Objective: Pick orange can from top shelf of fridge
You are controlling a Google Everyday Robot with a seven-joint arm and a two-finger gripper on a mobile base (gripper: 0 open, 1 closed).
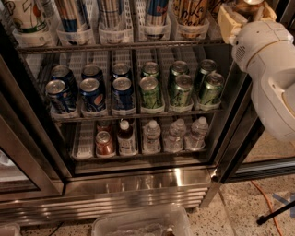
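Orange can (191, 10): gold with black scribbles, in a tray on the top shelf (115, 46) of the fridge (138, 189), beside the claw (244, 14), whose grip we cannot tell. Below, we count six blue cans (92, 94) and six green cans (150, 90).

Dim, warm light falls from above into the stainless-steel glass-door fridge (138, 177); its ribbed base (138, 198) glints, its left frame (27, 156) lies in shadow. At its top right the cream gripper (240, 22) catches soft light.
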